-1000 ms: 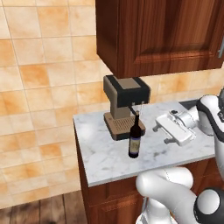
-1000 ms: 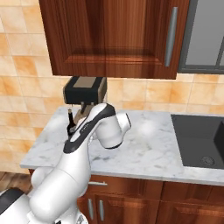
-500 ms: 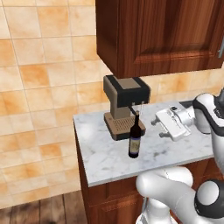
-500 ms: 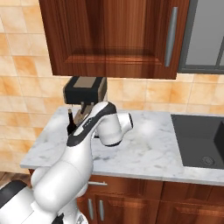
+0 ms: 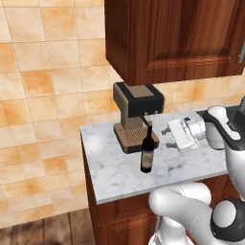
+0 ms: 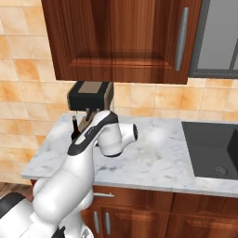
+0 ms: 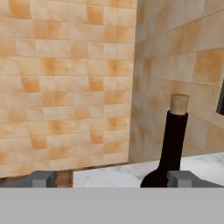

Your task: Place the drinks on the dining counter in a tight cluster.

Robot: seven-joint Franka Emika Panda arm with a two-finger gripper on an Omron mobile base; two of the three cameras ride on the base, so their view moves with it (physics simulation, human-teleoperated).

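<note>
The tall dark wine bottle [image 5: 147, 154] with a label stands upright on a small marble counter [image 5: 115, 172], just in front of a coffee machine. My gripper [image 5: 169, 136] hovers at neck height a short way to its right, open and empty. In the hand view the bottle's neck and cork [image 7: 173, 135] rise just inside the right fingertip [image 7: 181, 178], and the gripper [image 7: 111, 179] holds nothing. From the right base view the bottle [image 6: 74, 128] peeks out behind my arm. The juice bottle, the white bottle and the dining counter are out of view.
The brown coffee machine [image 5: 136, 115] stands right behind the bottle, under a dark wooden wall cabinet [image 5: 177, 38]. A dark sink [image 6: 214, 148] is set in the counter's right end. Tiled walls close the back and left sides; the counter's left edge drops to a wooden floor [image 5: 43, 229].
My hand has moved a little to the left, closer to the wine bottle. The bottle has stayed where it was.
</note>
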